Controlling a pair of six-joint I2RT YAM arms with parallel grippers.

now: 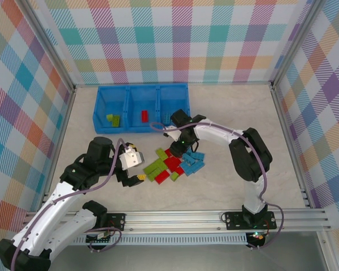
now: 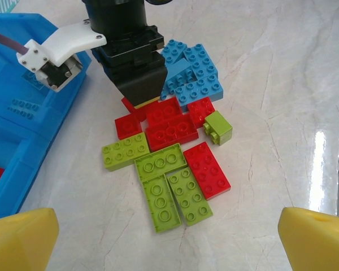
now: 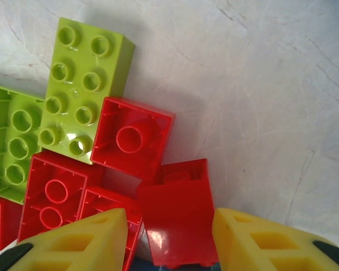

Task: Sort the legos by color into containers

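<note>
Within right claw (image 3: 169, 226), red lego (image 3: 178, 197)

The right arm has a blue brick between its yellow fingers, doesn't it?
Not blue. The brick between the fingers of the right gripper is red, over the pile. The right wrist view shows it.

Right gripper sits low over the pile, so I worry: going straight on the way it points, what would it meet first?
Most likely the red brick lying between the jaws of the right gripper, then the table beneath; depth is unclear.
</note>
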